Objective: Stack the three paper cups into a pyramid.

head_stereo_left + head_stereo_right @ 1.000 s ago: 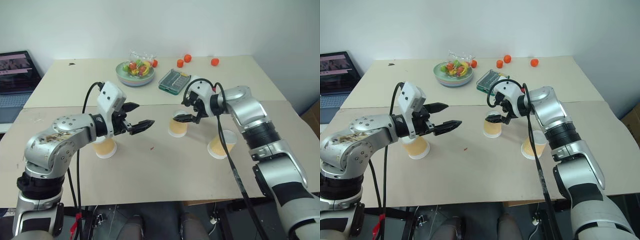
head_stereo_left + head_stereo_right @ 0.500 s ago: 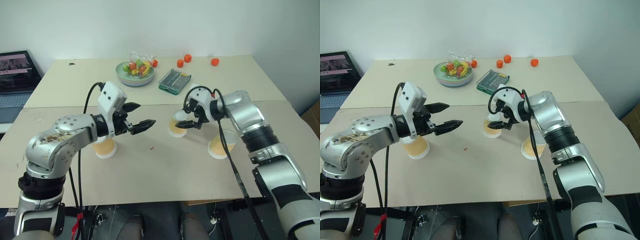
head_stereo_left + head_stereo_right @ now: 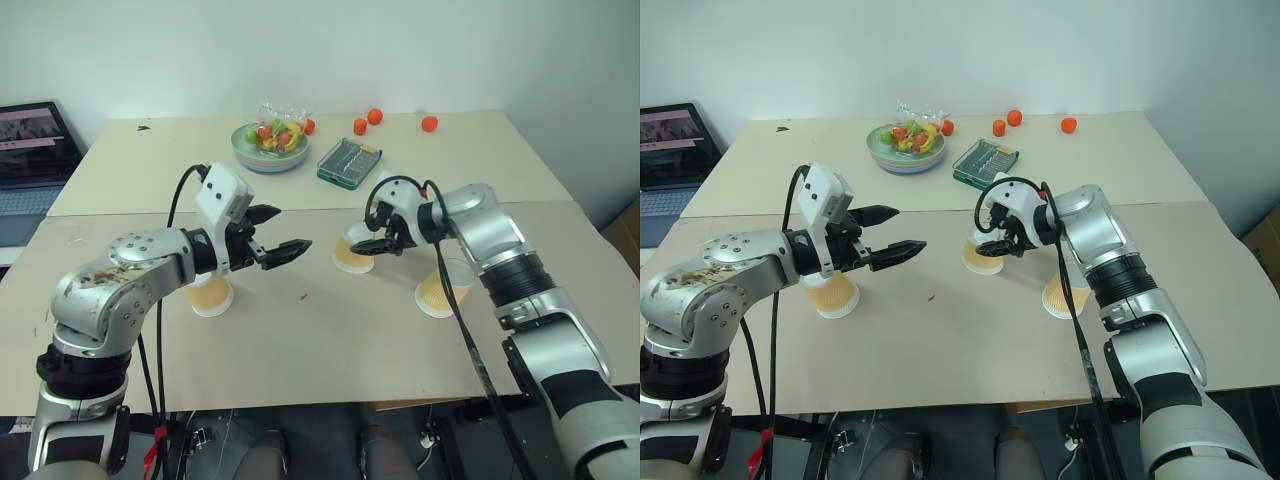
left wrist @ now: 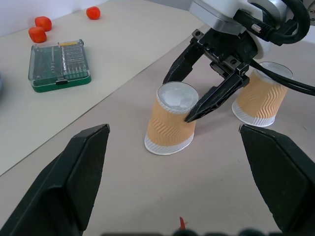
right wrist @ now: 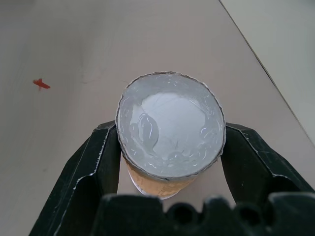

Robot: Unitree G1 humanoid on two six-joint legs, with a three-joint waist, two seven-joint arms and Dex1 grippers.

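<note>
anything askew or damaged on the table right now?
Yes: the orange-tan paper cup clamped in the right gripper leans off vertical and its white base end is squeezed out of round. The other two cups stand straight.

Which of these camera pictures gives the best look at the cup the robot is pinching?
The right wrist view: the middle cup is seen close up between the right gripper fingers. The left wrist view shows its side; the eye views show it small and partly hidden.

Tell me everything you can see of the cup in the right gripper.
The cup is a small tapered paper cup with ribbed orange-tan sides and white edges. It stands upside down on the table, wide rim down and white base up, squeezed slightly oval. The right gripper is shut on it just under the base, one finger on each side. Nothing else touches it.
</note>
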